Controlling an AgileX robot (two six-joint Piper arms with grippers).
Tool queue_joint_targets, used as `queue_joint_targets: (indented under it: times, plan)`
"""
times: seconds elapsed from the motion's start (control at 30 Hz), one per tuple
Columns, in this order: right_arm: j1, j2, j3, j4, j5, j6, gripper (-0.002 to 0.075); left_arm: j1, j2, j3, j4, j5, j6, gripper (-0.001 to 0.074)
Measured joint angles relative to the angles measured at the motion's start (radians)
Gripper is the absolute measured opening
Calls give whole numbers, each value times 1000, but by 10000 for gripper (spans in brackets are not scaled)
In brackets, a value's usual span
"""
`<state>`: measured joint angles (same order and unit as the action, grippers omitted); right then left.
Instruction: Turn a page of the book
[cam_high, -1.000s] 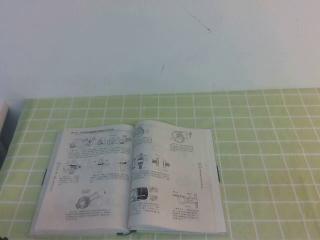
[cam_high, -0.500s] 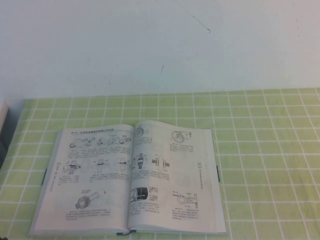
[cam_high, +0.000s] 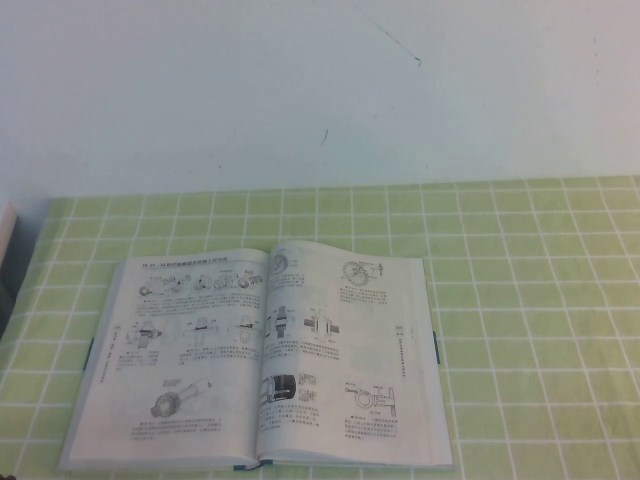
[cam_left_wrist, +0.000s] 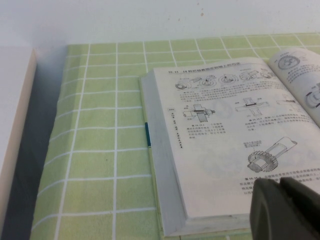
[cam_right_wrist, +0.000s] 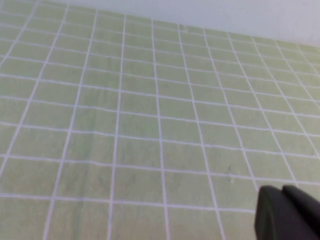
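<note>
Page-turning looks unstarted: book (cam_high: 262, 360) lies open flat on the bench (cam_high: 540, 330), just beyond the left end effector (cam_left_wrist: 287, 210); right end effector (cam_right_wrist: 287, 212) faces bare bench; neither's opening is discernible.

Only a dark corner of the left claw (cam_left_wrist: 286, 209) shows, cut by the frame edge, hiding part of the book's near edge behind it. The right claw (cam_right_wrist: 287, 212) is likewise cut off.
</note>
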<state>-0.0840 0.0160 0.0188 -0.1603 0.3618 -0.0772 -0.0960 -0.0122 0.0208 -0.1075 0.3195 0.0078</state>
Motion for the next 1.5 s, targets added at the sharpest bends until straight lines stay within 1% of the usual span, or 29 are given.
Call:
queue_joint_targets:
  times: [0.6,1.5]
  plan:
    - [0,-28,0,11,0,175,-3,0,0,0,0,0,0,-4]
    - [0,-28,0,25,0,153,-3,0,0,0,0,0,0,-4]
